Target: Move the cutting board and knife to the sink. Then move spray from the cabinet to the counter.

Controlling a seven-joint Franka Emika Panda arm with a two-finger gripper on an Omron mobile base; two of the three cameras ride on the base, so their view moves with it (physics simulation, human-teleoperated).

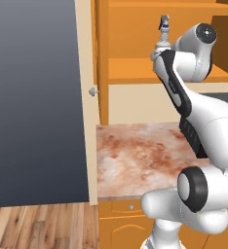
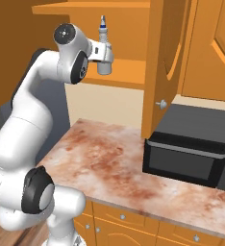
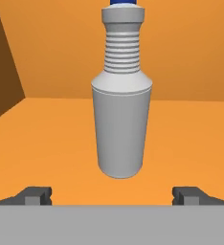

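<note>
The spray (image 3: 121,129), a pale grey bottle with a ribbed white neck and a blue tip, stands upright on the orange shelf of the open cabinet (image 3: 47,139). My gripper (image 3: 112,197) is open and level with the bottle's base. Its fingertips (image 3: 35,195) stand wide apart just short of the bottle, touching nothing. From the base, the spray (image 2: 103,29) rises above my hand (image 2: 101,52) at the shelf edge. The spray (image 1: 163,26) also shows over my forearm. The counter (image 1: 135,155) lies below. The cutting board, knife and sink are out of view.
A black microwave (image 2: 189,156) sits on the counter (image 2: 100,158) at the right. An open cabinet door (image 2: 165,57) with a silver knob hangs beside my hand. Another open door edge (image 1: 86,97) stands at the left, with a dark grey wall (image 1: 33,97) beyond it.
</note>
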